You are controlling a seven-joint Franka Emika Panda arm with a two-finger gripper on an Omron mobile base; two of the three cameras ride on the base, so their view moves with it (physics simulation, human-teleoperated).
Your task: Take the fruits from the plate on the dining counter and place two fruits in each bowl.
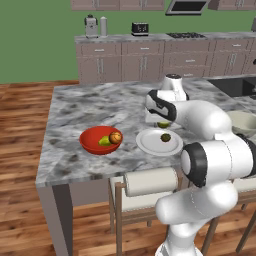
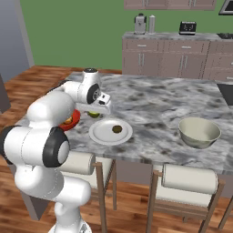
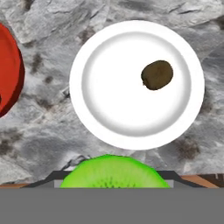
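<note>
A cut kiwi sits clamped in the gripper (image 1: pixel 162 123), held above the white plate (image 3: pixel 105 118). On the plate lies another kiwi (image 3: pixel 157 75); beside it, the red bowl (image 1: pixel 92 142) holds orange (image 1: pixel 115 137) and pear (image 1: pixel 104 141).

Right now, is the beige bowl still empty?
Yes: the right base view shows the beige bowl with nothing inside; the pear and orange sit in the red bowl.
</note>
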